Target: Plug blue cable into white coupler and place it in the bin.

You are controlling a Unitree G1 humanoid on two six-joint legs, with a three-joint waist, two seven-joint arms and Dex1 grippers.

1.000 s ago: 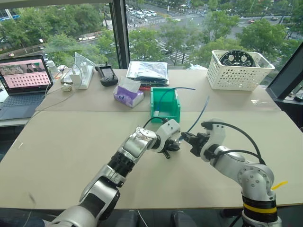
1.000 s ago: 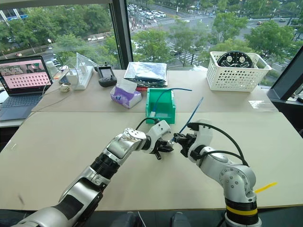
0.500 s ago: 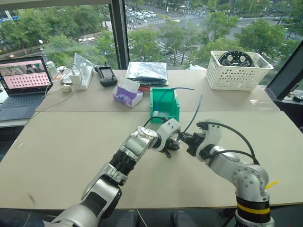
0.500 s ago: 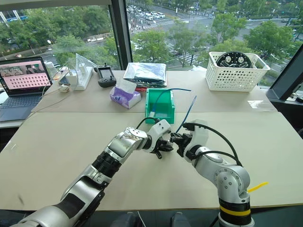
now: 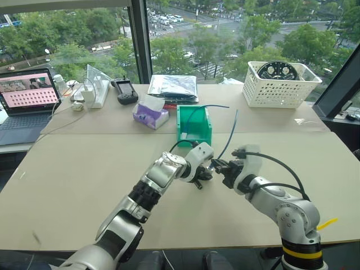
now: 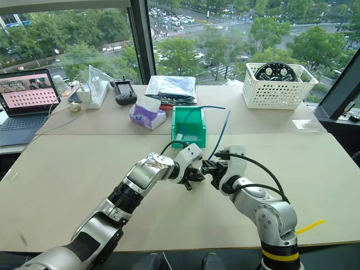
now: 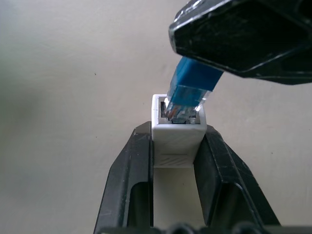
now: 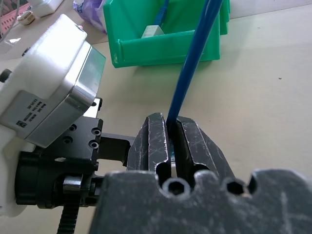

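Note:
My left gripper (image 7: 178, 130) is shut on the white coupler (image 7: 178, 141), socket facing away from the wrist. The blue cable's clear plug tip (image 7: 187, 100) sits tilted in the socket mouth; I cannot tell whether it is seated. My right gripper (image 8: 171, 121) is shut on the blue cable (image 8: 192, 63) just behind the plug, and the cable's free length rises away toward the bin. Both grippers meet tip to tip above the table's middle, left gripper (image 5: 202, 172) and right gripper (image 5: 219, 167). The green bin (image 5: 194, 135) stands just beyond them.
Inside the bin lies another blue cable (image 8: 163, 9) plugged into a white coupler (image 8: 150, 31). Behind it are a purple tissue box (image 5: 152, 115), a silver bag (image 5: 174, 85) and a black handset (image 5: 126, 89). A white lattice basket (image 5: 279, 84) stands at the back right, a laptop (image 5: 28, 98) at the far left.
The right wrist has rolled slightly, and the cable's free length stands a little more upright. The left gripper has held still. The whole view has shifted a little.

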